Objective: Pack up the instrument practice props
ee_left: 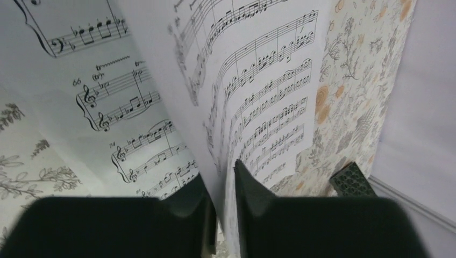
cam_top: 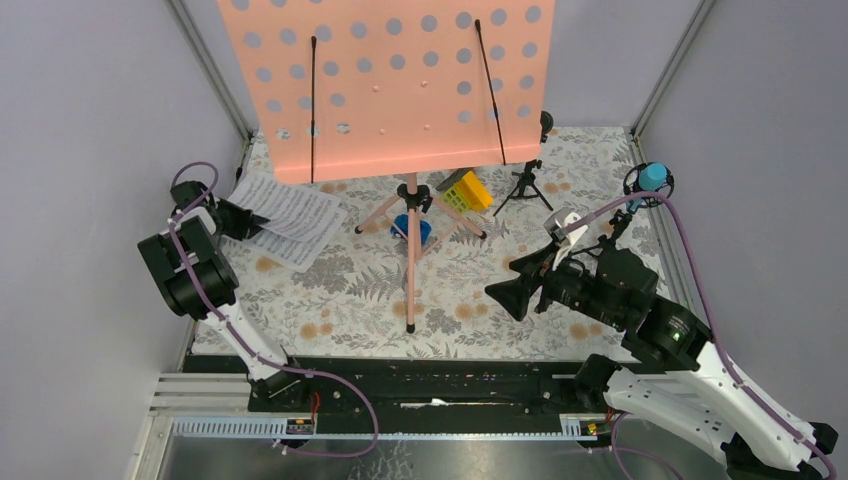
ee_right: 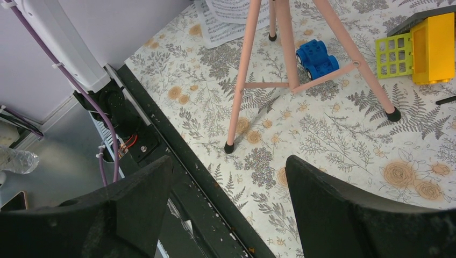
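The sheet-music step looks in hand: the left gripper (ee_left: pixel 226 180) pinches nearly closed on 1 curling leaf of the sheet-music pages (ee_left: pixel 258 107) at the table's (cam_top: pixel 350 300) left side, the right gripper (ee_right: pixel 228 166) gapes wide and empty, and the next move likely calls for a gentle lift without tearing.

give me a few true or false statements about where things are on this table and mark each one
1. The left pincer is closed on a sheet music page. True.
2. The right pincer holds the blue toy car. False: it is open and empty, and the car sits between the legs of the music stand.
3. The music stand is upright on its tripod. True.
4. The blue mic lies right beside the sheet music page. False: the mic is at the far right edge, and the page is on the left side.
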You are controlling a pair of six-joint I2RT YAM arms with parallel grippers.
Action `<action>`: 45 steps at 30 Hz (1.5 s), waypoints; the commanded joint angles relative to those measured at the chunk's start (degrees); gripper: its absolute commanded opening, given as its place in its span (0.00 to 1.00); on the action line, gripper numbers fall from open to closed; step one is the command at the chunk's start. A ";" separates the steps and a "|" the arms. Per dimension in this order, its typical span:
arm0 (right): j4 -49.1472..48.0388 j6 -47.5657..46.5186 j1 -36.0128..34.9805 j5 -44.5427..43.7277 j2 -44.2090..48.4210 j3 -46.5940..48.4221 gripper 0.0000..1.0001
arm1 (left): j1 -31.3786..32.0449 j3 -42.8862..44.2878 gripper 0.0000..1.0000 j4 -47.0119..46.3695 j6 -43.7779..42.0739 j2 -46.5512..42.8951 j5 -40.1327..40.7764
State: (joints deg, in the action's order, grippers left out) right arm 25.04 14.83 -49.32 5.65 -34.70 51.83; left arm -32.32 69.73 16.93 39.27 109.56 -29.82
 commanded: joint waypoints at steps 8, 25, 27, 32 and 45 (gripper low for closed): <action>3.29 -0.14 -0.17 -1.34 2.39 1.31 0.83 | -0.18 -3.52 0.76 1.41 -1.07 -11.84 12.63; 5.65 1.76 -0.24 -8.61 6.86 -1.83 0.89 | 0.44 -21.11 0.91 -7.15 -1.33 -48.40 10.27; 5.38 2.44 -0.22 -8.79 7.62 -2.68 0.90 | 1.86 -24.83 0.91 -11.09 -0.06 -53.15 8.36; 5.21 3.24 -0.22 -11.05 10.15 -4.07 0.91 | 9.94 -27.31 0.93 -11.10 -1.58 -60.49 7.39; 2.82 7.12 -0.23 -9.92 12.42 -7.54 0.92 | 29.59 -44.53 0.93 -41.98 10.27 -69.93 -4.01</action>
State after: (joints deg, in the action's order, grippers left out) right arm 31.09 19.66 -49.32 -4.91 -22.52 45.34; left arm -7.38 30.50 -5.69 44.99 42.74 -30.94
